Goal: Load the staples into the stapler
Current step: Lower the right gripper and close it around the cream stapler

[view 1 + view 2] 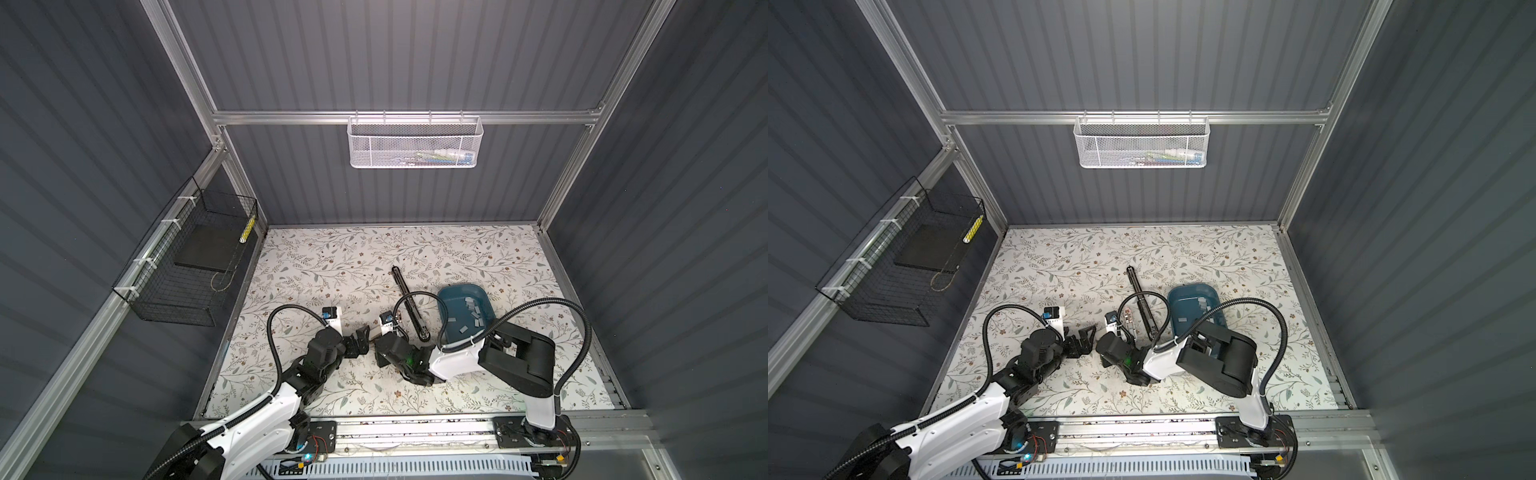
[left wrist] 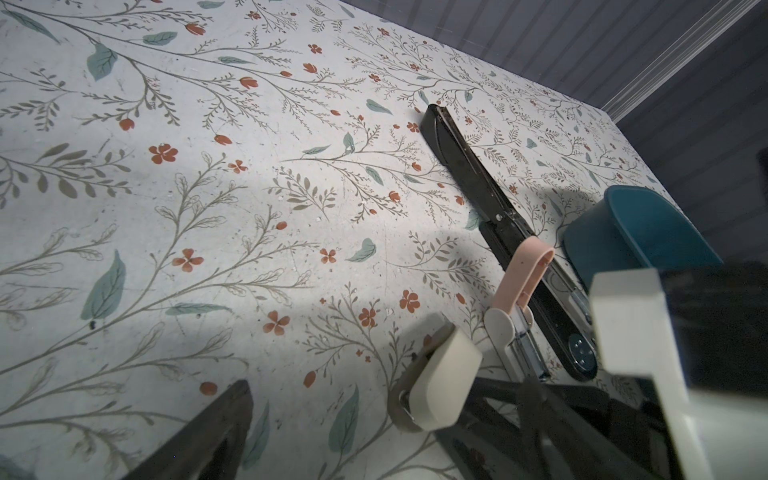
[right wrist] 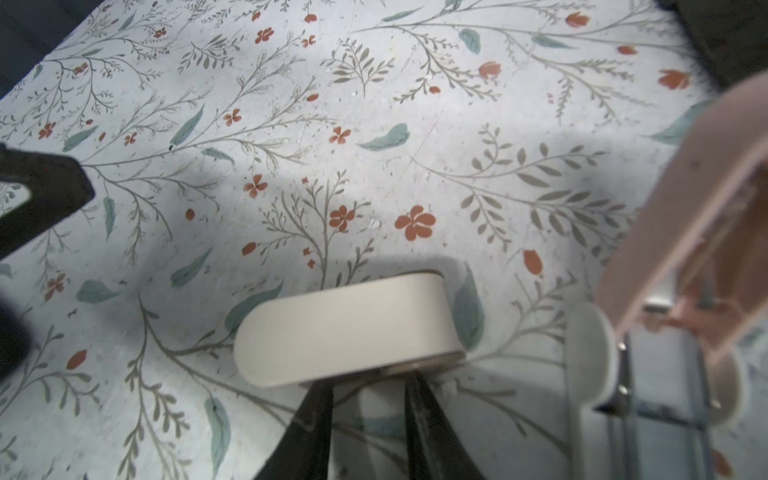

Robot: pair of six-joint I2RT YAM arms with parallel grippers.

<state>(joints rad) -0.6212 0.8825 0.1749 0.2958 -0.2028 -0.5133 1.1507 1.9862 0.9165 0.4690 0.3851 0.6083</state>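
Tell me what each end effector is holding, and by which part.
Right end effector pinches the small cream stapler at its metal-trimmed edge. Left end effector is open, holding nothing.

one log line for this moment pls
right claw: shut on cream stapler | left claw: open, empty | staples: loose in teal tray | pink stapler: open beside black stapler

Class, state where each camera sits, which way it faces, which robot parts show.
Both top views: overhead, facing down at the table; left arm, right arm show.
Left wrist: arm-mounted, facing the black stapler; left hand's finger shows.
Right wrist: arm-mounted, facing the cream stapler in the right hand.
Both wrist views share the cream stapler.
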